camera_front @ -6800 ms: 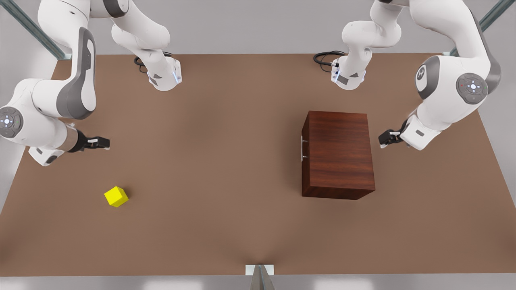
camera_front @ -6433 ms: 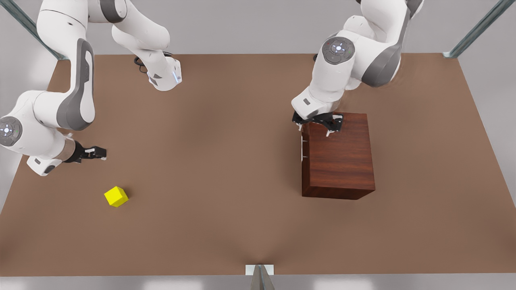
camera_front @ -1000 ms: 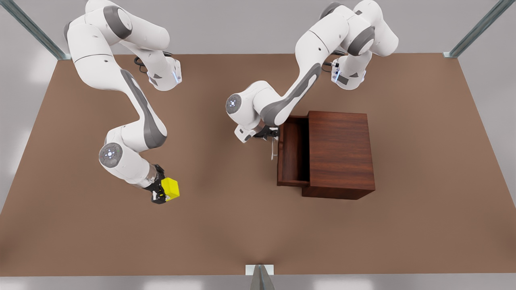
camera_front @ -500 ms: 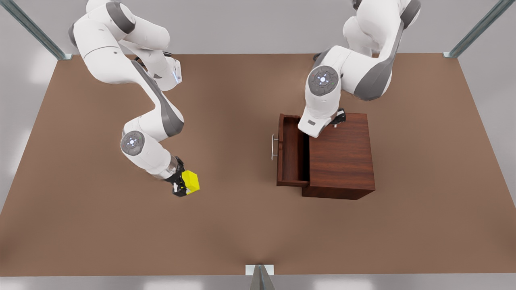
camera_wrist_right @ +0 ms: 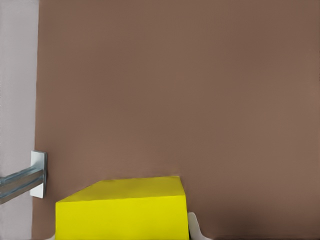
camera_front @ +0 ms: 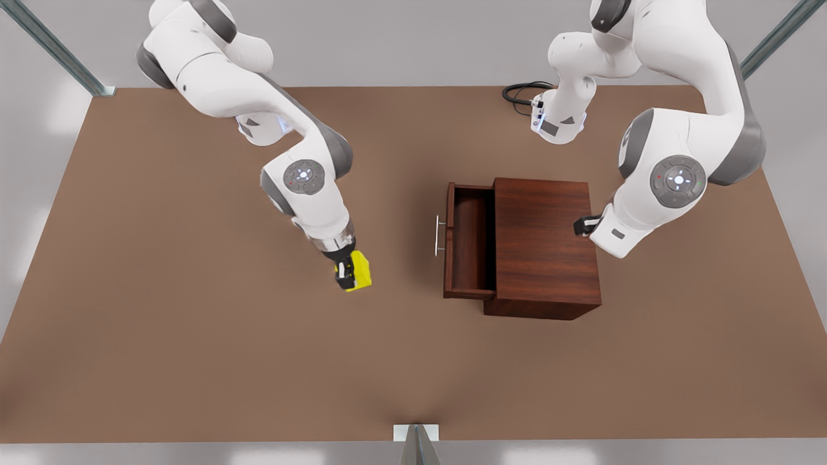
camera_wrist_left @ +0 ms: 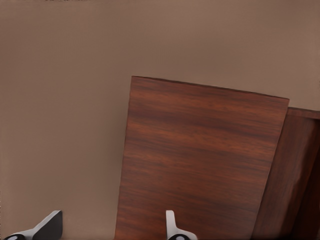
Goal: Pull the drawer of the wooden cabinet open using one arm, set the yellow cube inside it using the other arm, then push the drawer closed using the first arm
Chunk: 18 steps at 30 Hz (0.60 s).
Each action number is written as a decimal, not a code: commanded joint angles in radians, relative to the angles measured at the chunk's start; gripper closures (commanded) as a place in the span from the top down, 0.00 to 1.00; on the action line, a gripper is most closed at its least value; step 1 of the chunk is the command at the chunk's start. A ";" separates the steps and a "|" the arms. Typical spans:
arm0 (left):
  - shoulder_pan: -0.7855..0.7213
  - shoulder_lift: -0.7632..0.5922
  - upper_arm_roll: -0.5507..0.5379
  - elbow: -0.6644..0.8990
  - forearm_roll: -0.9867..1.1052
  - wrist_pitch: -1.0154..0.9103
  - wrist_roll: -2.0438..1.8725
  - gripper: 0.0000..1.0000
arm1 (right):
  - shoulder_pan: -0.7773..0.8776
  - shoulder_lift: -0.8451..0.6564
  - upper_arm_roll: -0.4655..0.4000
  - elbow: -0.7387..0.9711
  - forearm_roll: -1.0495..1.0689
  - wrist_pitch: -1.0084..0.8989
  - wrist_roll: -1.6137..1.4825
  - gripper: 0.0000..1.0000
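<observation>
The wooden cabinet (camera_front: 546,245) stands on the brown table, toward the front view's right. Its drawer (camera_front: 470,239) is pulled out toward the front view's left, its silver handle (camera_front: 439,235) facing the cube. The tray inside holds nothing. My right gripper (camera_front: 345,274) is shut on the yellow cube (camera_front: 359,271) (camera_wrist_right: 122,210), above the table, a short way to the left of the handle. Over the cabinet's right edge my left gripper (camera_front: 583,225) (camera_wrist_left: 112,231) hangs open, looking down on the cabinet top (camera_wrist_left: 200,160) with the drawer (camera_wrist_left: 295,175) beyond.
Both arm bases stand at the back of the table, with a black cable (camera_front: 520,93) beside the one at the front view's right. A metal bracket (camera_front: 417,431) (camera_wrist_right: 37,175) sits at the table's front edge. Bare table (camera_front: 194,361) surrounds the cabinet.
My right gripper has carried the cube toward the open drawer. The left arm has swung from the cabinet's back left corner to its right edge. The drawer has stayed open.
</observation>
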<state>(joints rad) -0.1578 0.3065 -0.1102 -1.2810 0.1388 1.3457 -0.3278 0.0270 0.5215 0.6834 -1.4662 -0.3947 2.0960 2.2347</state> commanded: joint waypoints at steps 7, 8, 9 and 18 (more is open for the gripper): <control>0.006 -0.001 0.000 0.000 0.001 0.000 0.354 1.00 | 0.166 0.080 -0.045 0.104 -0.095 -0.047 0.832 0.58; 0.007 -0.001 0.000 0.002 -0.001 0.000 0.354 1.00 | 0.191 0.103 -0.045 0.141 -0.101 -0.071 0.849 0.58; 0.007 -0.001 0.000 0.002 -0.001 0.000 0.355 1.00 | 0.214 0.127 -0.045 0.185 -0.101 -0.086 0.868 0.58; 0.007 -0.001 0.000 0.000 -0.002 0.001 0.355 1.00 | 0.496 0.204 -0.245 0.322 -0.101 0.032 1.043 0.58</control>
<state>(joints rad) -0.1504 0.3065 -0.1102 -1.2813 0.1362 1.3460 -0.1045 0.5017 0.7255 0.4556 -1.1512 -0.5068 2.0874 2.8253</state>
